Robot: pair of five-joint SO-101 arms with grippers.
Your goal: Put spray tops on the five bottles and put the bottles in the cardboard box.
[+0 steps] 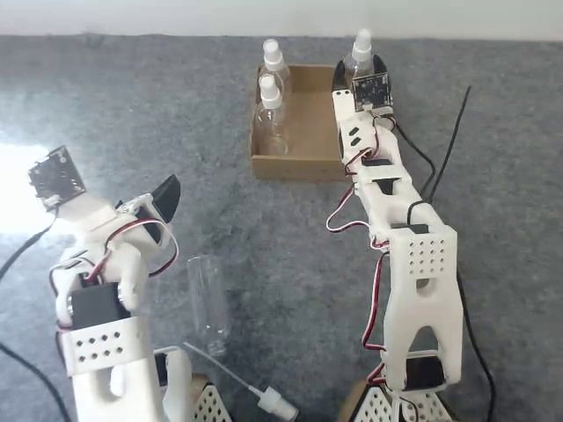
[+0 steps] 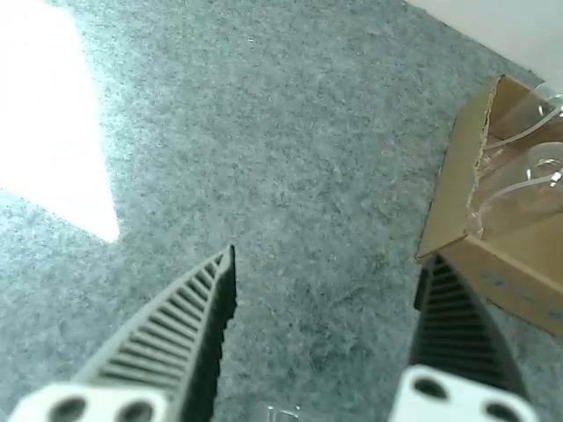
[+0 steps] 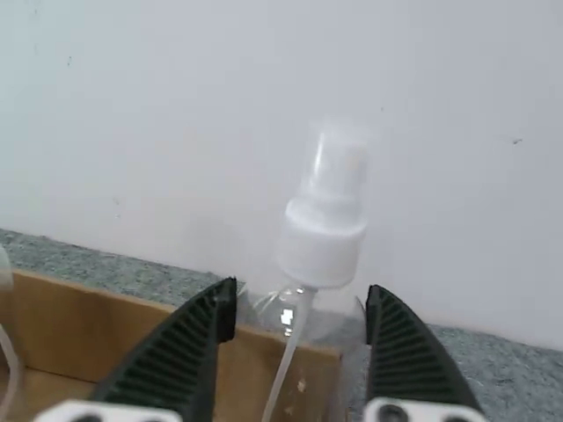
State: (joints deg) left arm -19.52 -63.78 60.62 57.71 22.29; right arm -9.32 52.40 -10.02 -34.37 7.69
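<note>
The bare bottle (image 1: 208, 303) lying near the bench's front edge looks light, smooth and apt to roll, best taken at mid-body by the wide-open left end effector (image 2: 330, 264); if the right end effector (image 3: 299, 294) grips anything, I cannot tell.

My two arms, white shells and dark fingers
My left arm (image 1: 106, 347) and right arm (image 1: 422, 264) are white printed plastic, with round holes drilled in the panels far behind the hand; black servos (image 1: 95, 303) fill the joints, and red, white and black wires (image 1: 332, 215) loop past. A camera board (image 1: 372, 88) tops each wrist. My left gripper (image 2: 328, 258) and right gripper (image 3: 302, 287) have ribbed wedge fingers (image 2: 176, 343)
</note>
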